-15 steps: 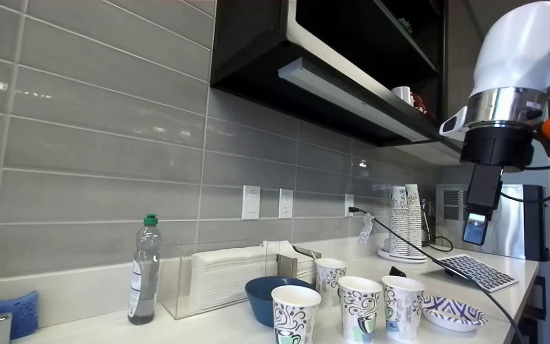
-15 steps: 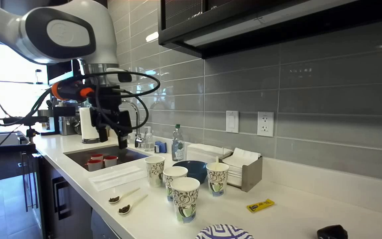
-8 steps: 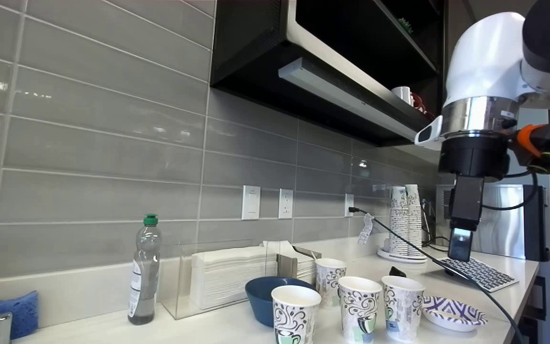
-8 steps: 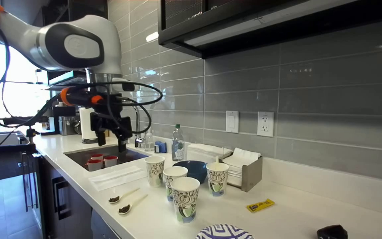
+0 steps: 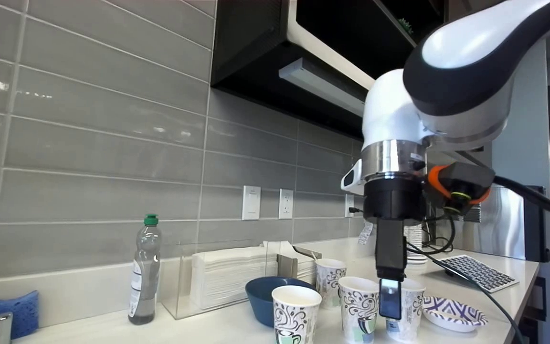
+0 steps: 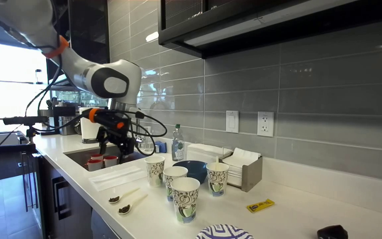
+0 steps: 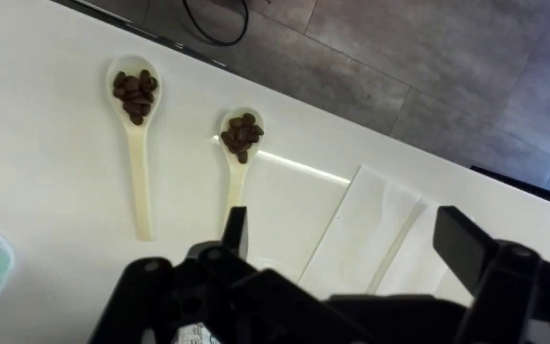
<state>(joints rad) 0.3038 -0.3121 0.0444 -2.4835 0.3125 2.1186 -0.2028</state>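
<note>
My gripper (image 7: 343, 215) hangs above the counter with its jaws wide apart and nothing between them. Beneath it in the wrist view lies a folded white napkin (image 7: 351, 239). Two pale spoons bearing dark brown beans rest beside it; the nearer spoon (image 7: 235, 184) has its handle end hidden by a finger, and the farther spoon (image 7: 139, 181) is fully visible. In an exterior view the gripper (image 6: 112, 154) overlaps the sink in the picture, and in an exterior view its fingertip (image 5: 390, 303) stands in front of a patterned paper cup (image 5: 406, 310).
Several paper cups (image 6: 185, 199) stand near a blue bowl (image 6: 192, 169). Behind are a napkin holder (image 6: 252, 174) and a soap bottle (image 6: 177, 146). Red-rimmed mugs (image 6: 110, 161) sit in the sink (image 6: 75, 156). A yellow packet (image 6: 260, 205) and patterned bowl (image 5: 451, 320) lie farther along.
The arm has come down and across, leftward in an exterior view and slightly rightward in an exterior view. Its jaws remain apart. Cups, spoons and napkin have not moved.
</note>
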